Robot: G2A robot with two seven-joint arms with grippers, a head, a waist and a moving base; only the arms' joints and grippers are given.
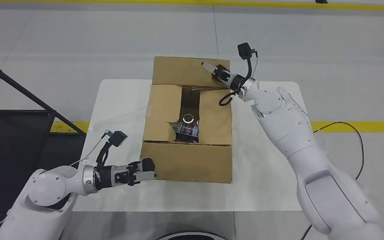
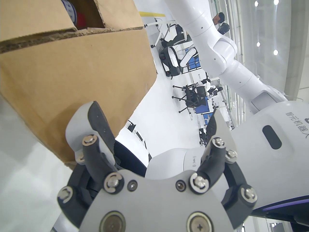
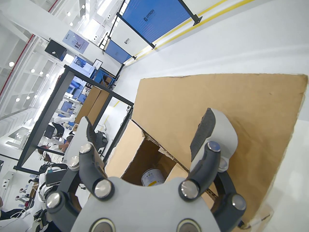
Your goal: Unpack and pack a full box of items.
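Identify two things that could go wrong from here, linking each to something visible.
1. The left gripper is open at the corner of the near flap; closing there may catch only the edge, so the cardboard could slip or tear.
2. The side flaps leave a narrow gap over the can; the right gripper, open above the far flap, might snag cardboard when reaching in.

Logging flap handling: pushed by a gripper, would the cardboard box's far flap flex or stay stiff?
The far flap looks like flat corrugated board, so it probably stays stiff and hinges at its crease. The cardboard box holds a can, so it likely resists sliding on the table.
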